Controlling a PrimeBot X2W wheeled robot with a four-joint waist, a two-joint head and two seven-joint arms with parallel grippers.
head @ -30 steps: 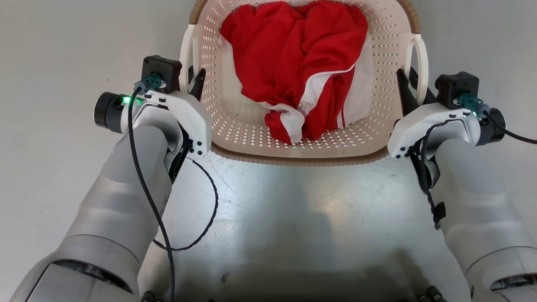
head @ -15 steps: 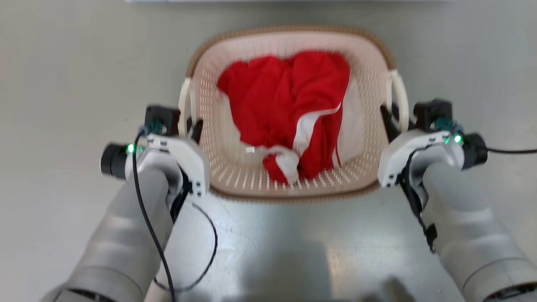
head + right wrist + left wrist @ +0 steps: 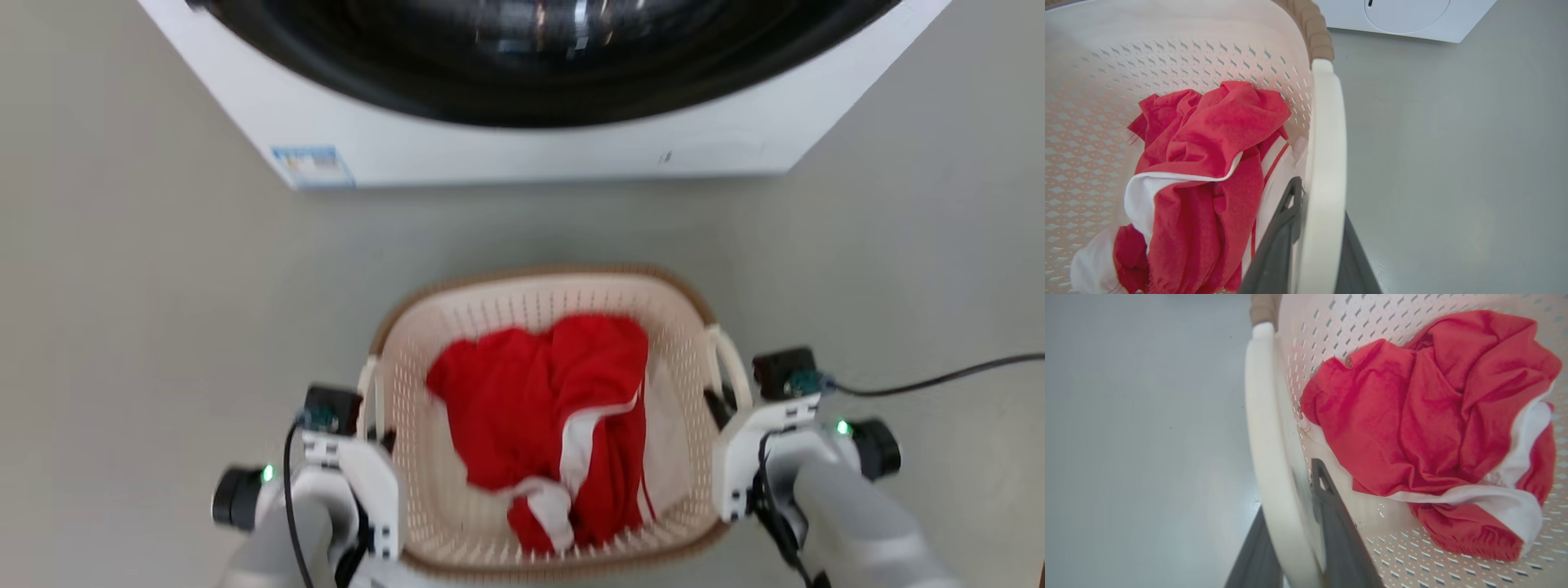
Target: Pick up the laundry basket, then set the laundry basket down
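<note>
Grey floor (image 3: 122,343), laundry basket (image 3: 522,306) clamped between left gripper (image 3: 1290,490) and right gripper (image 3: 1319,198)

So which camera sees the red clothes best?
The left wrist view: the red clothes sit close, sharp and whole. The right wrist view is close too, but its bottom edge cuts them off. The head view shows them small and blurry in the basket.

Colours: laundry basket (image 3: 498,314) cream-white w/ rows of small perforations, brown woven-look rim (image 3: 539,271), white handles (image 3: 729,367); garment (image 3: 531,392) inside is red w/ white bands & trim. Washing machine (image 3: 506,155) white w/ black door ring & blue label (image 3: 313,166); floor (image 3: 122,327) plain grey. On left gripper (image 3: 1292,506) & right gripper (image 3: 1318,208) fingers dark grey, wrist housings (image 3: 359,474) white w/ green LEDs (image 3: 267,473), cables (image 3: 939,380) black.
</note>
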